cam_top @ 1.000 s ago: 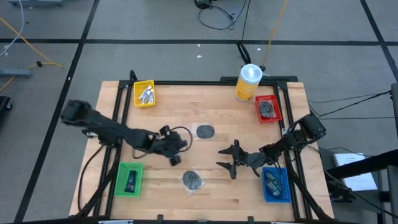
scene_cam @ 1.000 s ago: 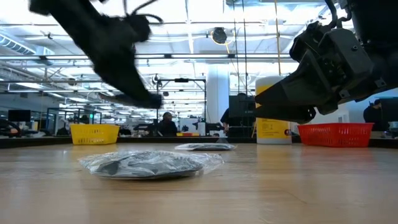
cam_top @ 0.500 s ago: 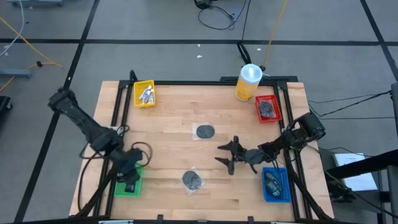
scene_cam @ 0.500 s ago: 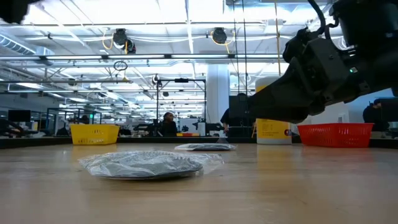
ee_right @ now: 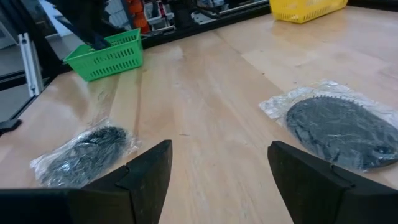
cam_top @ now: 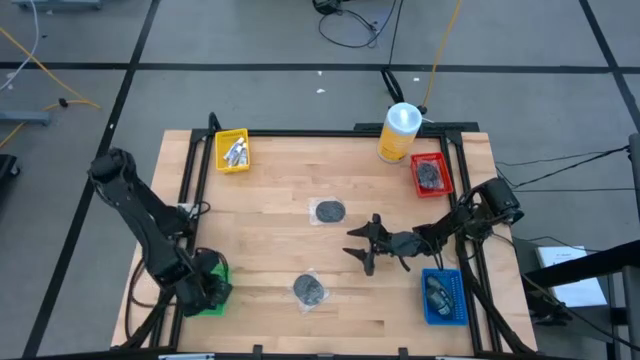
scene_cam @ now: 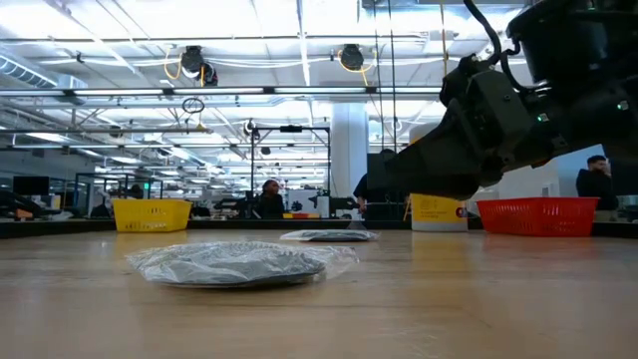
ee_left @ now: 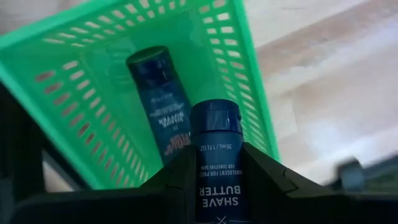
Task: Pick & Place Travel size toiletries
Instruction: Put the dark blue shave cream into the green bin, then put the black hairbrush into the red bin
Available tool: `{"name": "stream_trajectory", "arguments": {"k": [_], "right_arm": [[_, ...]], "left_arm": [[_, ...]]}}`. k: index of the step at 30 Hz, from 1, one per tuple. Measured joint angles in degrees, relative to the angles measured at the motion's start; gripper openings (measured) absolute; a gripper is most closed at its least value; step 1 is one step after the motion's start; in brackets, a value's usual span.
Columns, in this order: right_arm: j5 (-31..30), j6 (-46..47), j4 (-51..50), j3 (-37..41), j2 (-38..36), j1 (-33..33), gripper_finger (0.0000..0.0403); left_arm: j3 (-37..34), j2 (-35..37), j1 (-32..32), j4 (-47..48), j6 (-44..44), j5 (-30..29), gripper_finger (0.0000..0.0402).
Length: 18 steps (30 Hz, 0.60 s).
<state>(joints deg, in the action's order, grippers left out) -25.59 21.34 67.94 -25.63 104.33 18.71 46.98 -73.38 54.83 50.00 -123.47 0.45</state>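
Left hand [ee_left: 214, 180] grips a dark shave-butter bottle [ee_left: 216, 155] over the green basket [ee_left: 68, 81], where another bottle [ee_left: 163, 102] lies; right hand [ee_right: 217, 168], fingers wide, hovers mid-bench between two wrapped discs [ee_right: 339, 127].

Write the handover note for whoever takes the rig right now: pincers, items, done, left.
Left pincer: shut on a dark shave butter tube, held over the green tray, which already holds one similar tube.
Right pincer: open, empty, hovering mid-table between the two wrapped discs.
Done: items lie in the yellow tray, red tray and blue tray.
Left: release the held tube into the green tray; pick up the far disc and the near disc, both loose on the table.
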Motion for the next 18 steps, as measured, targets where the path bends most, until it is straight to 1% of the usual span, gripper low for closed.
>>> {"name": "stream_trajectory", "arguments": {"k": [4, 7, 9, 13, 16, 18], "right_arm": [[0.38, 0.00, 0.00, 0.02, 0.00, -0.44, 0.0256], [0.40, 0.00, -0.01, 0.02, 0.00, -0.64, 0.0256], [0.40, 0.00, 0.01, 0.02, 0.00, -0.64, 0.0256], [0.42, 0.00, 0.44, 0.02, 0.00, -0.64, 0.0256], [0.42, 0.01, 0.42, 0.02, 0.00, -0.64, 0.0256], [0.41, 0.01, 0.42, 0.02, 0.00, -0.64, 0.0256]], "left_arm": [[0.00, -3.94, -0.43, -0.20, -0.35, 0.83, 0.0104], [0.00, -5.18, -0.85, 0.04, 0.24, 1.44, 0.0122], [0.00, -5.31, -0.85, 0.46, 1.46, 1.13, 0.0142], [0.00, -5.17, -0.85, 3.56, 3.04, -0.28, 0.0195], [0.00, -3.71, -1.14, 5.60, 4.71, -0.58, 0.0231], [0.00, -2.16, -1.88, 6.43, 6.75, -1.68, 0.0246]]}}
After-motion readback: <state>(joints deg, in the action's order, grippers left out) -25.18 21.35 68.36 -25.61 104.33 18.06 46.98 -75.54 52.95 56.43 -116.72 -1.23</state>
